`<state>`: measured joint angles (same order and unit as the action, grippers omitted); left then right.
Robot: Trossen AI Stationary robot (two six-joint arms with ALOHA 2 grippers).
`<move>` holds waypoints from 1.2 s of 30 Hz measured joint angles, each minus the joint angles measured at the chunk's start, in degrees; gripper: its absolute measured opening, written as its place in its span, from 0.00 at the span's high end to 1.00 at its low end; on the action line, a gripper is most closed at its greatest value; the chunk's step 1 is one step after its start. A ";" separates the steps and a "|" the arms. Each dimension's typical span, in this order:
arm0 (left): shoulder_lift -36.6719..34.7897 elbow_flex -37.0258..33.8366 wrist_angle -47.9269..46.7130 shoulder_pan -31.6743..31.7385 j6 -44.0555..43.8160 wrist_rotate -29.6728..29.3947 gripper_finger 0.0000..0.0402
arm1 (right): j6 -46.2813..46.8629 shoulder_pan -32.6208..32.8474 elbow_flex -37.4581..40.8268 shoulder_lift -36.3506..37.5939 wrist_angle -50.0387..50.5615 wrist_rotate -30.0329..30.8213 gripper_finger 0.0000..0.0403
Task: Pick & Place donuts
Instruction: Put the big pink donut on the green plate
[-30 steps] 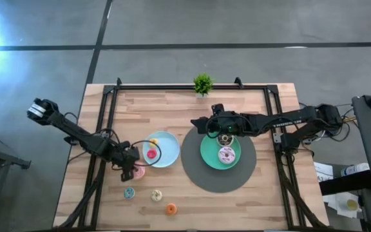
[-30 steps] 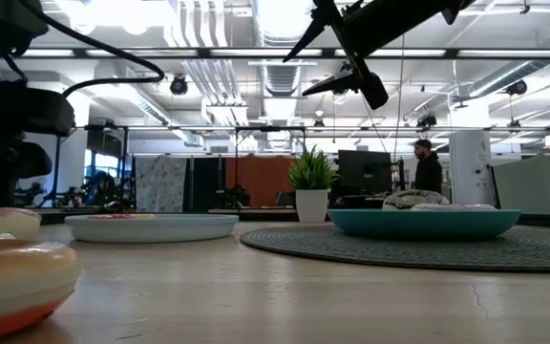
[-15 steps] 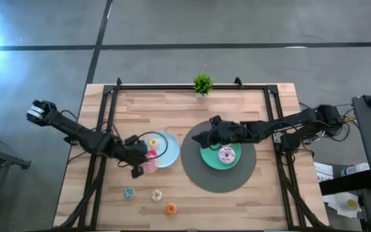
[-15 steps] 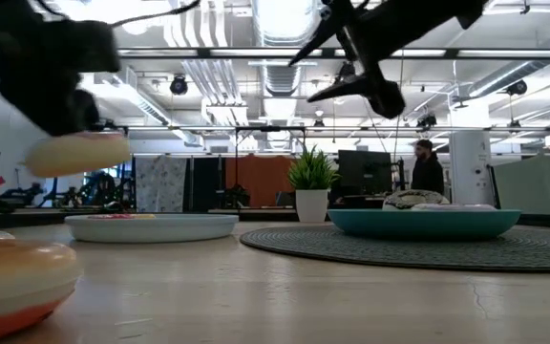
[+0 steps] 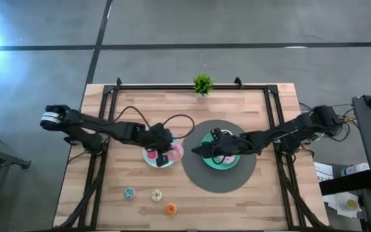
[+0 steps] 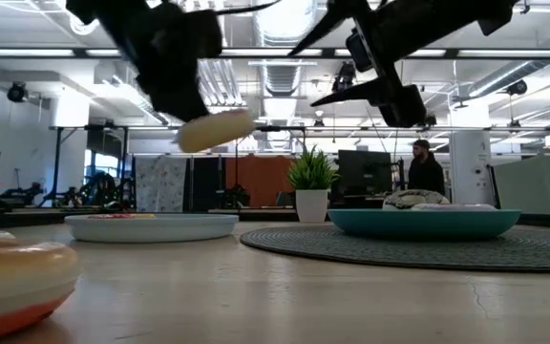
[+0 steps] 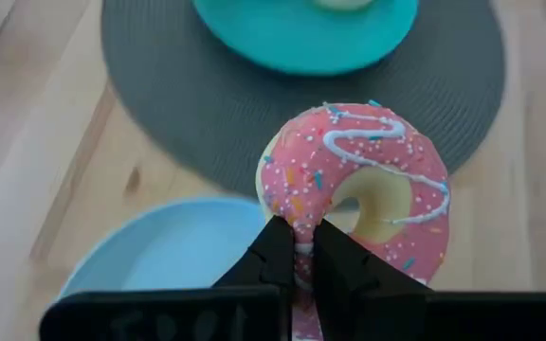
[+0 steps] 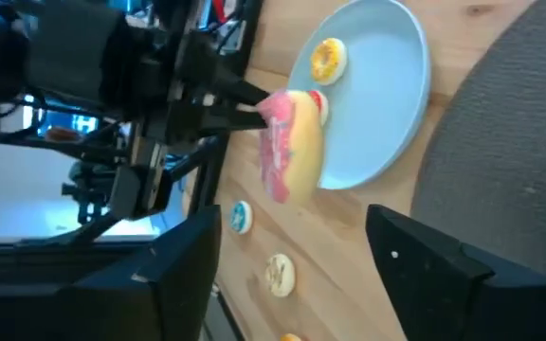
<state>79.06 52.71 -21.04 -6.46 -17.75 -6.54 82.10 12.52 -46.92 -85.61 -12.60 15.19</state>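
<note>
A: Held where, the pink-frosted ring donut with white drizzle and sprinkles (image 7: 354, 194)?

B: Pinched by its rim between the two dark fingers (image 7: 275, 254) of the left gripper (image 5: 164, 153), ring hanging out beyond the fingertips, lifted clear of the wooden table (image 5: 172, 109). Above the right edge of the round light-blue plate (image 5: 149, 158), close to the dark grey round mat (image 5: 198, 175).

A: And the right gripper (image 5: 201, 150)?

B: Fingers spread wide, holding nothing, raised over the left side of the teal-green plate (image 5: 206, 159) on that mat.

A: Other donuts?

B: A small yellow ring (image 8: 327, 59) on the blue plate. A lilac-white sprinkled one (image 6: 418, 199) on the teal plate. Near the table's front edge, a teal ring (image 5: 129, 193), a cream ring (image 5: 156, 194) and an orange ring (image 5: 171, 209), well apart from both grippers.
</note>
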 joint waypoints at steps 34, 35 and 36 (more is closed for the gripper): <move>5.15 6.23 9.29 0.83 0.92 5.48 0.84 | -5.36 -0.40 -1.42 -4.49 -2.56 -3.74 0.67; 5.12 6.23 9.34 0.83 0.91 5.48 0.81 | -5.35 -0.40 -1.42 -4.49 -2.56 -3.77 0.72; 5.12 6.23 9.43 0.83 0.88 5.50 0.78 | -5.35 -0.40 -1.42 -4.49 -2.56 -3.77 0.76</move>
<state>84.18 58.94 -11.61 -5.63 -16.87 -1.04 76.75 12.12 -48.34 -90.11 -15.16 11.42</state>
